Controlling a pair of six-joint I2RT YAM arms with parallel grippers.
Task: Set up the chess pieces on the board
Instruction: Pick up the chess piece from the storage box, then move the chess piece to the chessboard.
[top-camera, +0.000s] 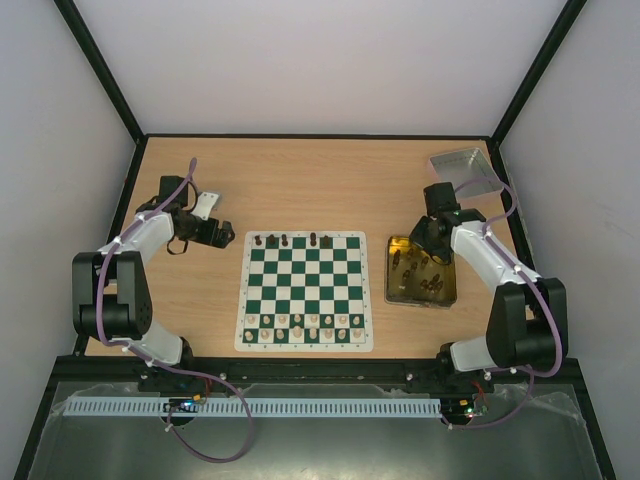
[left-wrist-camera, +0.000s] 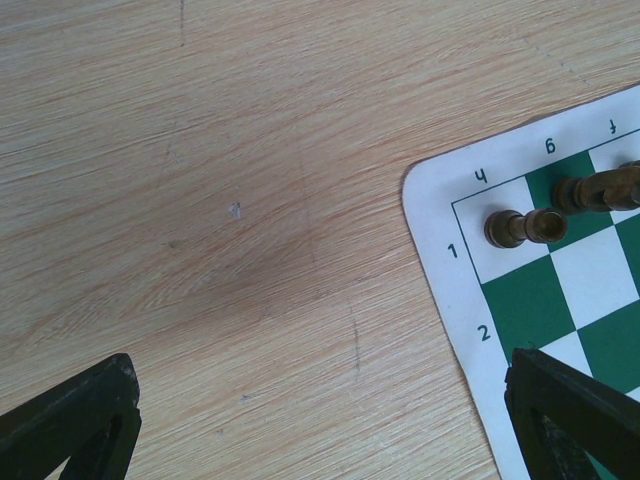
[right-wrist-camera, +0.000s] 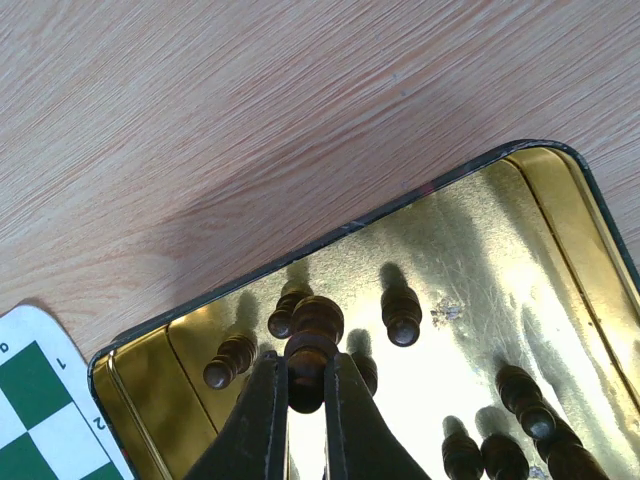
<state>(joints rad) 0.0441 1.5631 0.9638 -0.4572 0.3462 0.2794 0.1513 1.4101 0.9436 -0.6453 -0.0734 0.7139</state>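
Far out on the left, the left gripper (left-wrist-camera: 318, 380) hovers over bare table (left-wrist-camera: 200, 200) with its jaws spread wide and nothing between them, just off the board's (top-camera: 310, 285) far-left corner. It looks parked clear, so the other arm can work.

On the board, a few dark chess pieces (left-wrist-camera: 520, 228) stand along the far row, the corner square filled first. Pale pieces (top-camera: 300, 325) fill the two near rows. Most of the dark side is not yet set.

Right of the board lies the gold tin (right-wrist-camera: 480, 250), where the remaining dark pieces stand or lie loose. The right gripper (right-wrist-camera: 307, 368) hovers above it, jaws clenched on the neck of one upright dark piece (right-wrist-camera: 313, 320), under its round head, probably so it would lift straight without tipping its neighbours. A grey tray (top-camera: 465, 170) sits at the far right.
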